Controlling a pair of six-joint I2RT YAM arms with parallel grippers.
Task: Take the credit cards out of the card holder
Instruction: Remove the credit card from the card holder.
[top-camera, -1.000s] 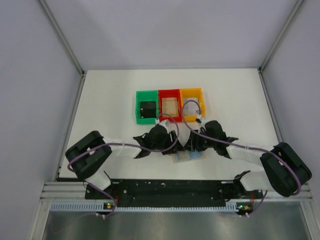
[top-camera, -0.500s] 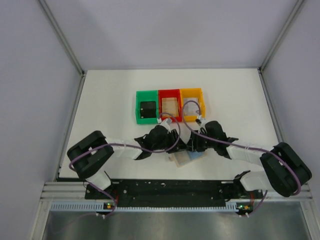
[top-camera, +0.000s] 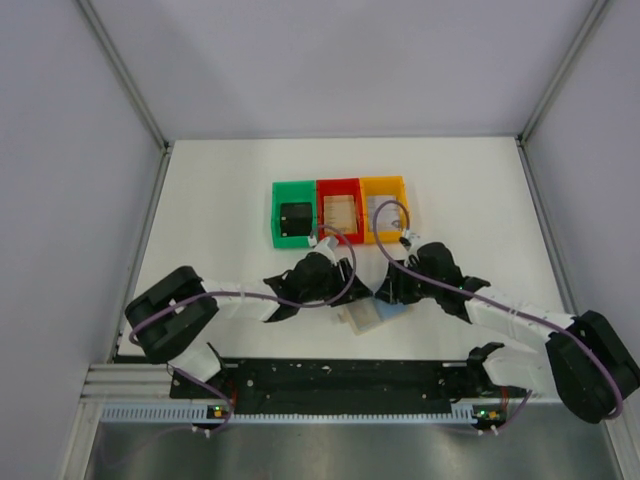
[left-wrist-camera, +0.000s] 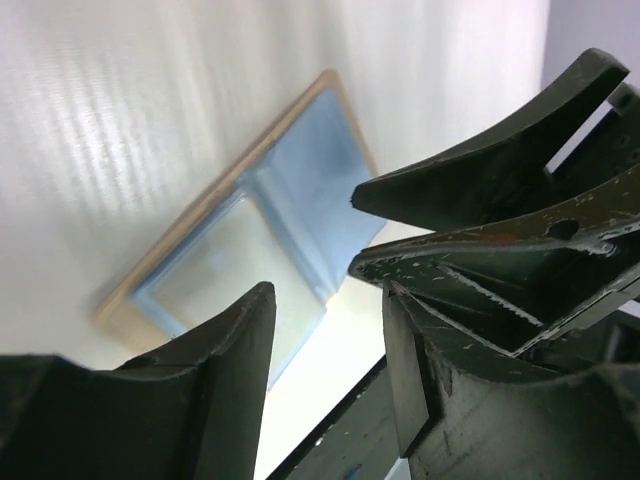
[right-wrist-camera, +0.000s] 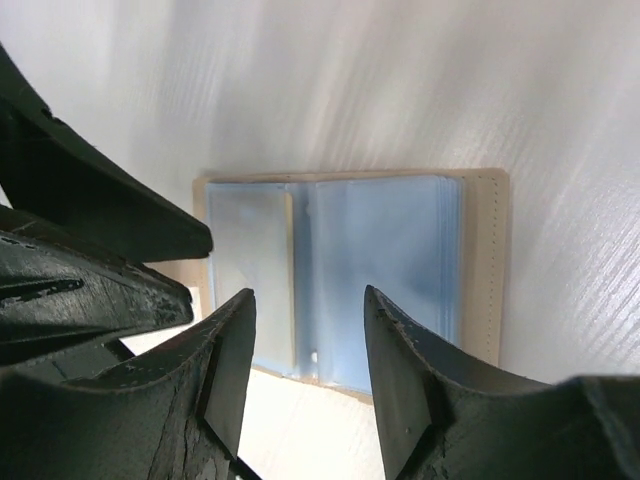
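The card holder (right-wrist-camera: 380, 265) lay open and flat on the white counter (top-camera: 220, 200), blue side up, with a tan edge around it. It was near the middle of the counter, on the near side of three bins, between the two tools.

It looked thin and light, so I think it would slide or lift if one tool pulled on it alone. The blue pockets looked like soft, shiny plastic, so they may be bendy and slippery. A card would be stiff and flat, and hard to pinch unless an edge stuck out. I could not tell for sure if a card sat in the pockets. The left panel had a paler patch that may have been one. The best way, I think, was to press down on the tan edge with one tool and pinch a card by its open edge with the other.

The left tool (left-wrist-camera: 325, 380) hung over the left part of the holder. Its jaws were apart, with nothing between them. The right tool (right-wrist-camera: 305, 370) hung over the right part, jaws apart too, and it held nothing. The two tools were very close together.

Farther back stood the green bin (top-camera: 275, 215), the red bin (top-camera: 320, 212) and the orange bin (top-camera: 404, 210), in a row from left to right.
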